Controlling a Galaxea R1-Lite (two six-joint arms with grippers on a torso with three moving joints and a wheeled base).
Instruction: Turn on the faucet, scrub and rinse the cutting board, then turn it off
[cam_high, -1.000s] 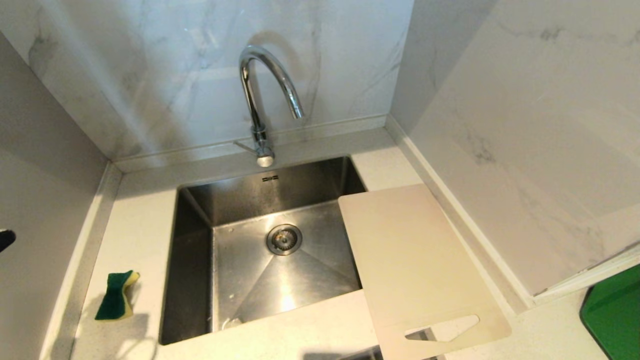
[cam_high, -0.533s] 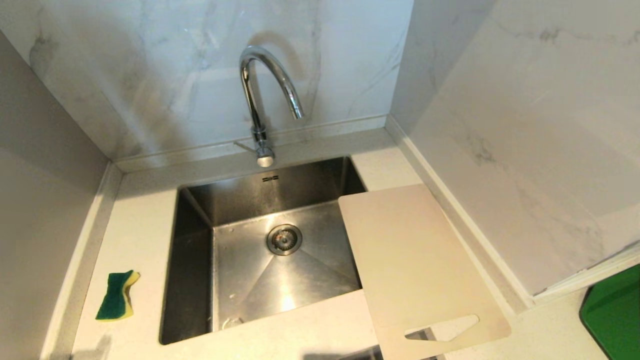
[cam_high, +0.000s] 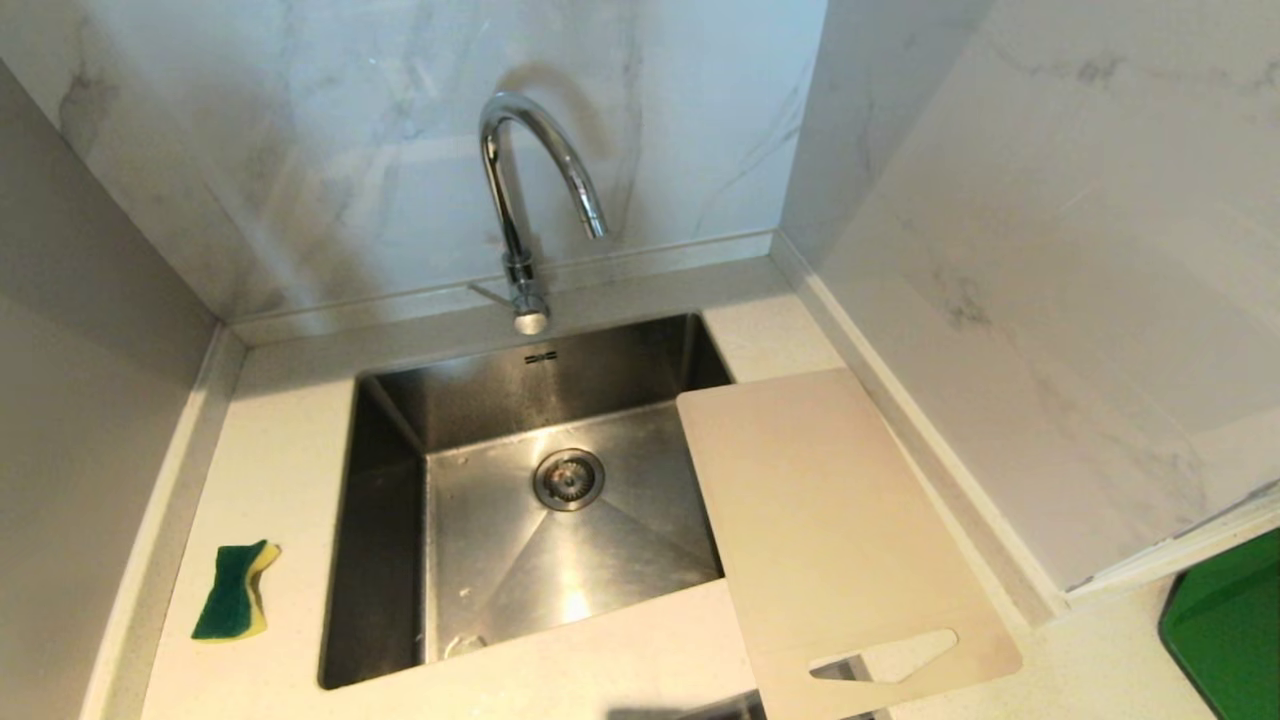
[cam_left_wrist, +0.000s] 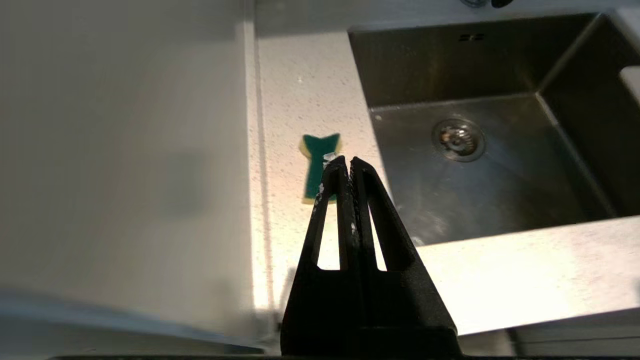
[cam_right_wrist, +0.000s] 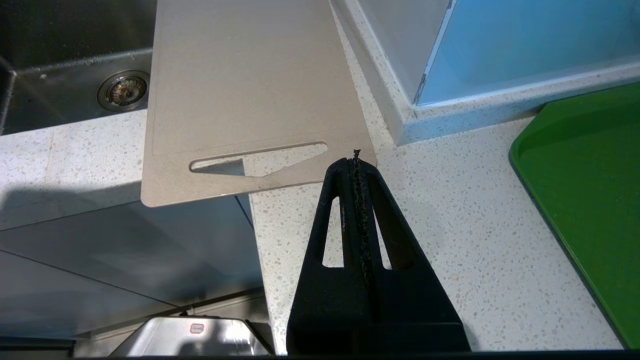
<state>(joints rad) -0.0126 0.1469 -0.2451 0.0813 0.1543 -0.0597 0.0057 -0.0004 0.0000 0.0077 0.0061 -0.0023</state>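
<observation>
From left to right we count one sponge on the bench, one faucet behind one sink, one cutting board overlapping its right rim, while our left gripper and right gripper hover with jaws pressed together, empty.
</observation>
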